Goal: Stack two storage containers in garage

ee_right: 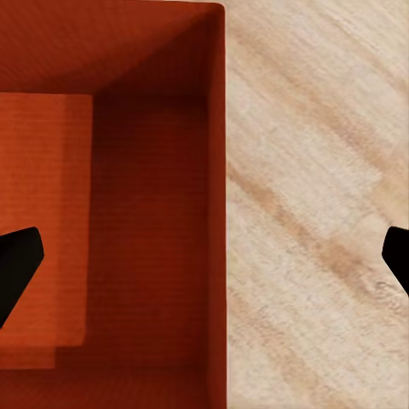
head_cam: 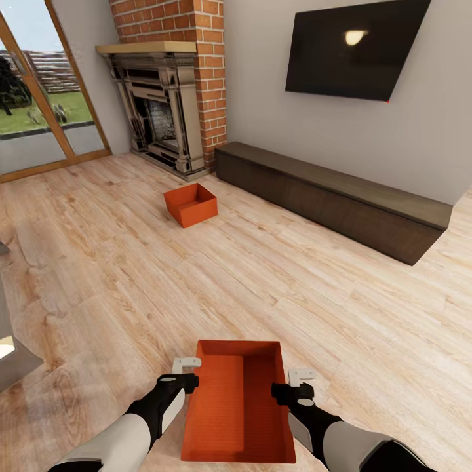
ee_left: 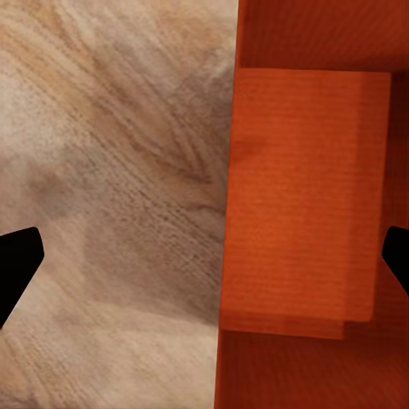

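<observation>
So both grippers, left (head_cam: 186, 368) and right (head_cam: 296, 382), sit wide open, each straddling a side wall of the near storage container (head_cam: 237, 406) without gripping it. Second container (head_cam: 191, 204) sits well apart on the wood plank floor (head_cam: 118, 262) near the brick fireplace (head_cam: 164, 111).

Both bins, the near one (head_cam: 237, 406) at 6 o'clock and the far one (head_cam: 191, 204) at 11 o'clock, are plain orange-red. The floor (head_cam: 262, 282) shows pale wood grain planks. The fireplace (head_cam: 167, 111) has red brick, the cabinet (head_cam: 334, 196) is dark brown, and the TV (head_cam: 354, 46) is black.

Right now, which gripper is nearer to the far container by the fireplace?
Left, slightly. The left gripper sits at the near container's left wall, the right gripper at its right wall; the far container lies ahead, toward the left.
</observation>
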You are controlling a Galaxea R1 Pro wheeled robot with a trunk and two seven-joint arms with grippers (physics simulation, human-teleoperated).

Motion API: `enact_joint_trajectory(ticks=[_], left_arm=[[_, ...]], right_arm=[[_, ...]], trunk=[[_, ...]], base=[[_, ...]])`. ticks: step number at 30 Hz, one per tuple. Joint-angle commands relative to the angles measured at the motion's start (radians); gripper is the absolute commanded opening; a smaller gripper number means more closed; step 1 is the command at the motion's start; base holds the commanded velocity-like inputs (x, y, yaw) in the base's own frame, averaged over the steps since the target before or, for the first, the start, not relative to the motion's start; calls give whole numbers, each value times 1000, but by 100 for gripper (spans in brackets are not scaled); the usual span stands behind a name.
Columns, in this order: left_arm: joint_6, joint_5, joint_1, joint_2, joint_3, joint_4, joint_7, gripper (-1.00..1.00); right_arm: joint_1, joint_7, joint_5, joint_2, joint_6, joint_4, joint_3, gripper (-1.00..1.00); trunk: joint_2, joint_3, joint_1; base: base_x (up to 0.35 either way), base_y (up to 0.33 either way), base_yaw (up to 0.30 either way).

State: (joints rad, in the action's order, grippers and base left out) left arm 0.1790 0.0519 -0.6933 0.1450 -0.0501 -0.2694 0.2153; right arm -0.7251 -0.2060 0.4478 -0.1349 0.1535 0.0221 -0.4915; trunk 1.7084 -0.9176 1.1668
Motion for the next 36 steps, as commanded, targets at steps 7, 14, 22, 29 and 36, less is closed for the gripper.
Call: enact_joint_trajectory(ticks=[7,14,22,29,36], left_arm=[[7,5,0,0,-5,-1,2,100],[8,4,0,0,-5,-1,0,100],[8,2,0,-1,-5,2,0,100],[7,5,0,-1,-4,-1,1,100],[7,5,0,-1,-4,-1,1,100]], right_arm=[[-1,-3,9,1,3,-1,-9,100],[-1,-3,9,1,3,-1,-9,100],[-1,-3,9,1,3,-1,-9,100],[-1,-3,9,1,3,-1,-9,100],[-1,-3,9,1,3,-1,-9,100]], trunk=[[50,-23,27],[99,-45,54],[155,-70,84],[176,-79,96],[190,-85,104]], base=[[0,0,0],[0,0,0],[0,0,0],[0,0,0],[0,0,0]])
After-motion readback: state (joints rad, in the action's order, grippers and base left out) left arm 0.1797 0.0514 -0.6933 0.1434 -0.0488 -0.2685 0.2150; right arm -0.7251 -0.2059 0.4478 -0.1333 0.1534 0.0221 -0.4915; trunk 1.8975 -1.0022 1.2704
